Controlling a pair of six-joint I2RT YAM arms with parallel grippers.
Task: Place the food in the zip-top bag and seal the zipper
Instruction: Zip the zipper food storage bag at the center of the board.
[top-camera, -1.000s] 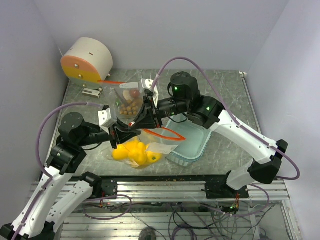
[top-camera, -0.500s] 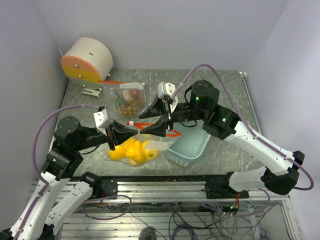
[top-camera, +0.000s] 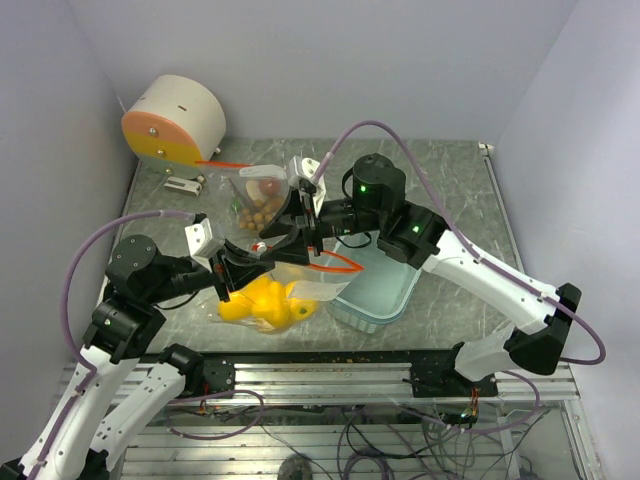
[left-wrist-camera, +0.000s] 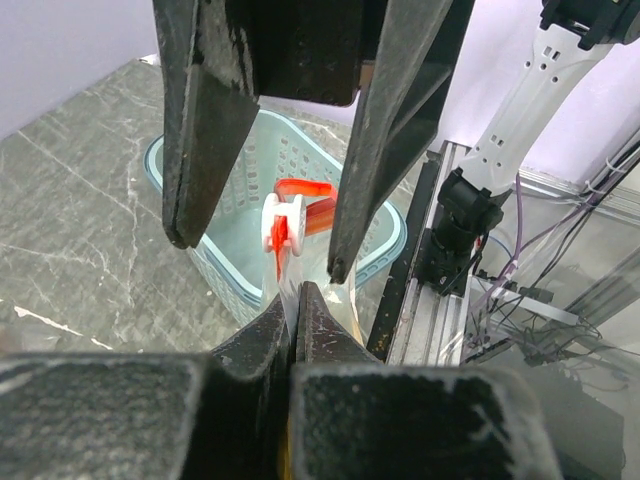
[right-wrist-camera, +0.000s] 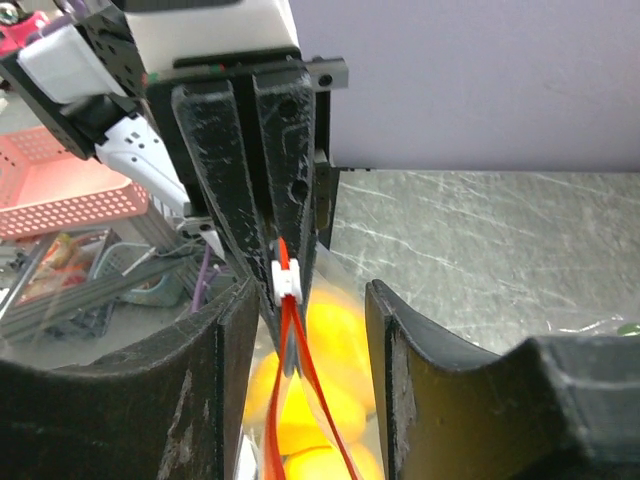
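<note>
Several yellow-orange fruits (top-camera: 262, 300) lie inside a clear zip-top bag (top-camera: 310, 292) near the table's front. My left gripper (top-camera: 238, 268) is shut on the bag's top edge, which also shows in the left wrist view (left-wrist-camera: 293, 292). The bag's red zipper (top-camera: 338, 265) runs right from there, and its white slider (right-wrist-camera: 286, 280) sits just above the left fingertips. My right gripper (right-wrist-camera: 305, 305) is open, with one finger on each side of the slider and not touching it. Small brown fruits (top-camera: 258, 215) and a reddish fruit (top-camera: 268, 186) lie in clear plastic behind.
A pale teal basket (top-camera: 392, 285) stands right of the bag, under the right arm. A round white and orange drum (top-camera: 172, 120) sits at the back left. A metal rail (top-camera: 330, 365) runs along the table's front edge.
The right gripper swung out to the right, then came back left, and now straddles the slider next to the left gripper. The left gripper has kept its hold on the bag.
</note>
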